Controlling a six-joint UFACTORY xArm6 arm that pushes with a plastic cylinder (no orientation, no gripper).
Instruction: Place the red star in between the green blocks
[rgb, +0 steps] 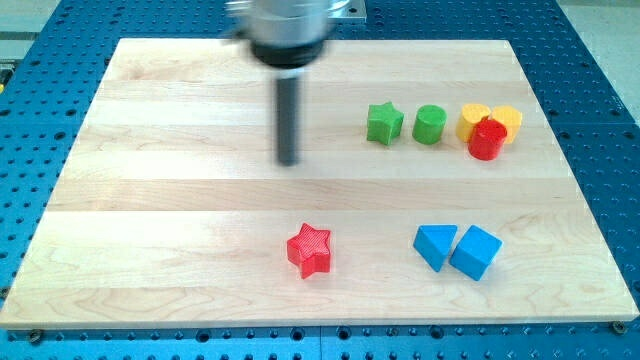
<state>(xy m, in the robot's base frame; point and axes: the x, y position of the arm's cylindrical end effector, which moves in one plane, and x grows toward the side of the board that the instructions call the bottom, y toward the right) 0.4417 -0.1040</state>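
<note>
The red star (310, 250) lies on the wooden board near the view's bottom centre. The green star (384, 123) and the green cylinder (429, 124) sit side by side at the upper right, with a narrow gap between them. My tip (289, 162) is above and slightly left of the red star, well apart from it, and to the left of the green star. It touches no block.
A red cylinder (487, 139) sits against two yellow blocks (474, 120) (507, 121) right of the green cylinder. A blue triangle (435, 246) and a blue cube (476, 252) lie at the lower right. The board (150, 200) rests on a blue perforated table.
</note>
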